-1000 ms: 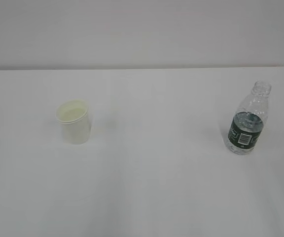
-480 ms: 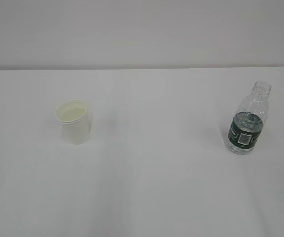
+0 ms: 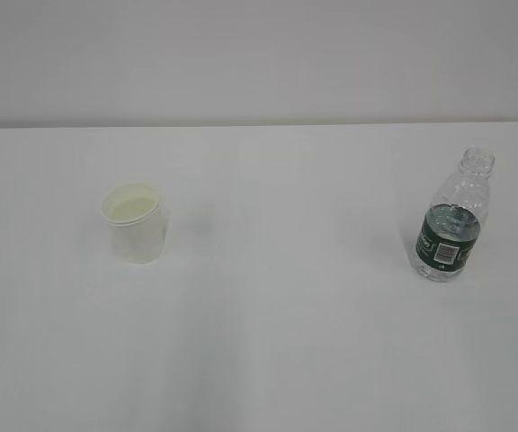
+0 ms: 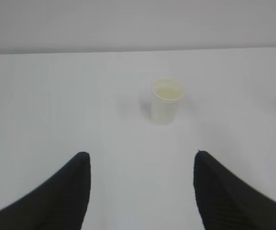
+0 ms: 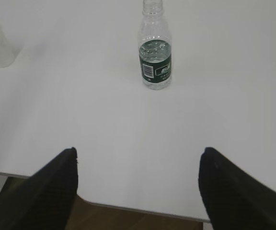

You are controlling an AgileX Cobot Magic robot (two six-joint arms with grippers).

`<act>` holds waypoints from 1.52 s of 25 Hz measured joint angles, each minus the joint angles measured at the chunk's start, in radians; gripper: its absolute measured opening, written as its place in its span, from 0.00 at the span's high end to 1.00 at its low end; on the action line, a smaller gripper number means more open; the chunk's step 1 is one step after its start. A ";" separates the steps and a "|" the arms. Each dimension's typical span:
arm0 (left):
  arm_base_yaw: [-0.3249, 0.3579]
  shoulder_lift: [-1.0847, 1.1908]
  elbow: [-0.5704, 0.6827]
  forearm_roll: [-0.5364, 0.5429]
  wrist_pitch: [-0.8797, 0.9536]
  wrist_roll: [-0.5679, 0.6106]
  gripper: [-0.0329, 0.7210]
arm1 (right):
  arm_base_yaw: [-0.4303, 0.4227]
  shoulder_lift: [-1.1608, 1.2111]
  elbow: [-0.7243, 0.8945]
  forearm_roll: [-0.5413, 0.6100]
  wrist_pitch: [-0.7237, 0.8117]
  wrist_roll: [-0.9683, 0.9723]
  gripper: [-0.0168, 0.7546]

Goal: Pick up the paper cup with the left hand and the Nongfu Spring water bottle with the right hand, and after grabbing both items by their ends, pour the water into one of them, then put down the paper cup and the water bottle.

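Small white paper cup [image 3: 135,222] left, capless clear ribbed water bottle [image 3: 451,225] right, both upright on the white counter [image 3: 277,324]. Left gripper [image 4: 140,189] and right gripper [image 5: 137,184] hang wide and empty; a clumsy approach could tip either.

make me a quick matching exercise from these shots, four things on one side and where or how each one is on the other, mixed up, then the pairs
Things
1. paper cup
2. Nongfu Spring water bottle
3. left gripper
4. water

States
A. open, short of the cup, holding nothing
B. upright on the table's right side, no cap
C. fills only the lower part of the bottle
D. upright on the table's left side

Pairs: 1-D, 2-B, 3-A, 4-C
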 joint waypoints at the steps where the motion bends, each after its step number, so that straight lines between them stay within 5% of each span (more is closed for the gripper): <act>1: 0.000 0.000 -0.002 0.000 0.022 0.000 0.32 | 0.000 -0.015 0.000 -0.013 0.005 0.000 0.22; 38: 0.000 0.000 0.019 0.047 0.157 0.025 0.35 | 0.000 -0.038 0.092 -0.077 -0.025 -0.004 0.22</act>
